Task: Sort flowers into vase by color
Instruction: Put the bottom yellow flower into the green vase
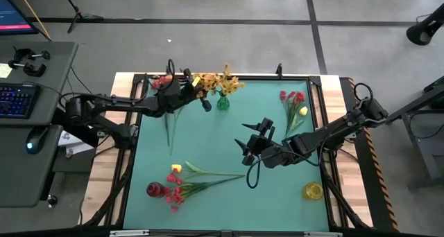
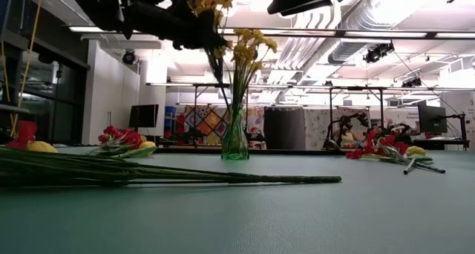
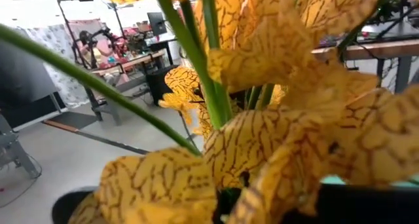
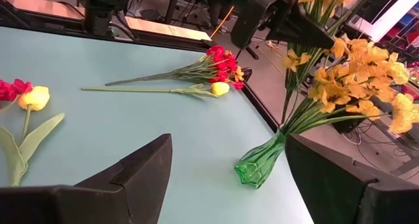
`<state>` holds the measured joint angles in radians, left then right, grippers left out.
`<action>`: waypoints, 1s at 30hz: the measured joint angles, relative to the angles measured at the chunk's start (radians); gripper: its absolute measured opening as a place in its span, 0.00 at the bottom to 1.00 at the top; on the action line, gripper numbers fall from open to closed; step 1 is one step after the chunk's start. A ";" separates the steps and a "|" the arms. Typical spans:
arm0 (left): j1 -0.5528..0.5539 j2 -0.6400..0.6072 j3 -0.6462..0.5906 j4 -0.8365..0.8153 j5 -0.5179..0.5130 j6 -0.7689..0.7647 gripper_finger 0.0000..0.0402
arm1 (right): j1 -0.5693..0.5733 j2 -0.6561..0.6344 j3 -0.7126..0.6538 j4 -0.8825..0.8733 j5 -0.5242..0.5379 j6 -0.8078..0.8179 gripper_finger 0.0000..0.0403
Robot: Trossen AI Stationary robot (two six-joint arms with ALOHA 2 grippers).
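A green glass vase [image 1: 223, 103] stands at the table's far middle with orange-yellow sprays [image 1: 227, 83] in it. My left gripper [image 1: 192, 87] hovers just left of it, shut on another orange-yellow spray [image 2: 211, 1]; its blossoms [image 3: 262, 145] fill the left wrist view. My right gripper [image 1: 244, 148] waits open above the table's middle, holding nothing. Loose flowers lie flat in three bunches: red and yellow at the far left [image 1: 164, 81], red and yellow at the right [image 1: 294, 105], and mixed at the near left [image 1: 182, 181]. My left gripper holds the orange-yellow spray by the top of its stem [image 2: 220, 61], just below the blossoms. The fingers come in level from the table's left. The stem [image 4: 290, 73] hangs down toward the vase's mouth [image 4: 280, 133]. Blossoms hide the place of contact in the wrist view.
A red vase [image 1: 154, 189] stands at the near left and a yellow vase [image 1: 313, 190] at the near right. Open green mat lies between the bunches. The table frame's black rails [image 1: 135, 126] border the mat.
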<state>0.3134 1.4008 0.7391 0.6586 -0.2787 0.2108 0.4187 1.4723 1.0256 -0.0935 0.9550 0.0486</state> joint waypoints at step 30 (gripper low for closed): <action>-0.019 -0.145 0.000 -0.088 0.034 -0.017 0.00 | 0.000 0.000 0.000 -0.067 -0.002 0.062 0.71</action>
<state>0.2939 1.2556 0.7387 0.5706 -0.2443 0.1937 0.4187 1.4723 1.0252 -0.1608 0.9531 0.1104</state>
